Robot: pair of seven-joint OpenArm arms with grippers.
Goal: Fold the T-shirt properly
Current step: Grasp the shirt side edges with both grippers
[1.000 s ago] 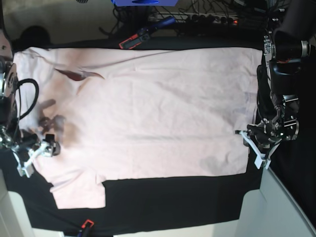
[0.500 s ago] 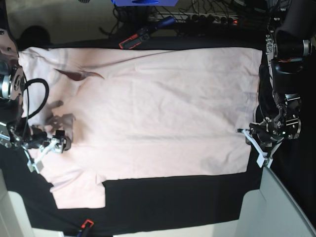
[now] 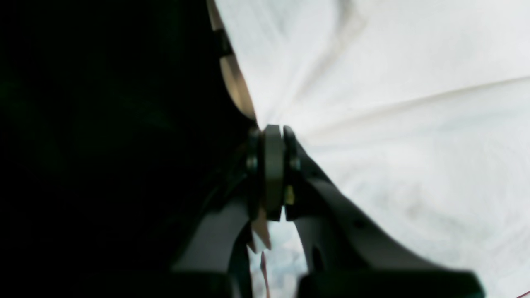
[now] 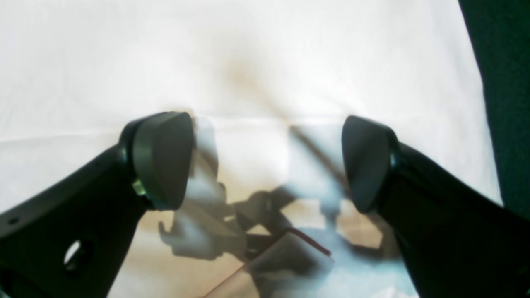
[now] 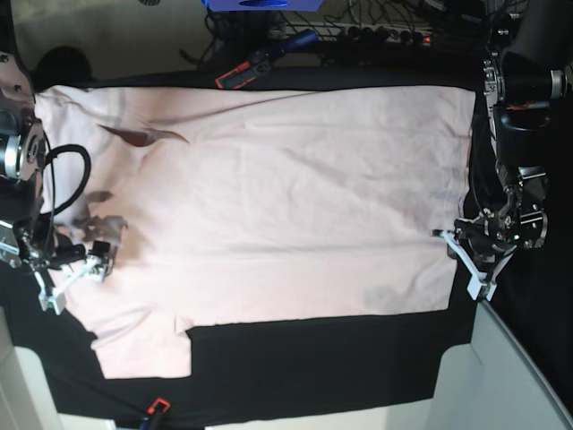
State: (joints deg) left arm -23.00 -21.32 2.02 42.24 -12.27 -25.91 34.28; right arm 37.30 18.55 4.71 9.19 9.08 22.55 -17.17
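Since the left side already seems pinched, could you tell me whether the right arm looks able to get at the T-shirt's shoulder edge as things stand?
Probably yes. The right claw hangs open directly over the T-shirt, and nothing lies between it and the cloth.

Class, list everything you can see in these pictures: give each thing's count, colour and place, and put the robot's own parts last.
T-shirt: one, pale pink, spread flat over the table, a dark mark near its upper left.
Table cloth: one, black, under the T-shirt.
Clamps: two, black, red and blue, at the cloth's far and near edges.
Cables: several, dark, behind the table.
Left gripper: one, black with white fingers, shut on the T-shirt's right edge.
Right gripper: one, same colours, open over the T-shirt's left side.
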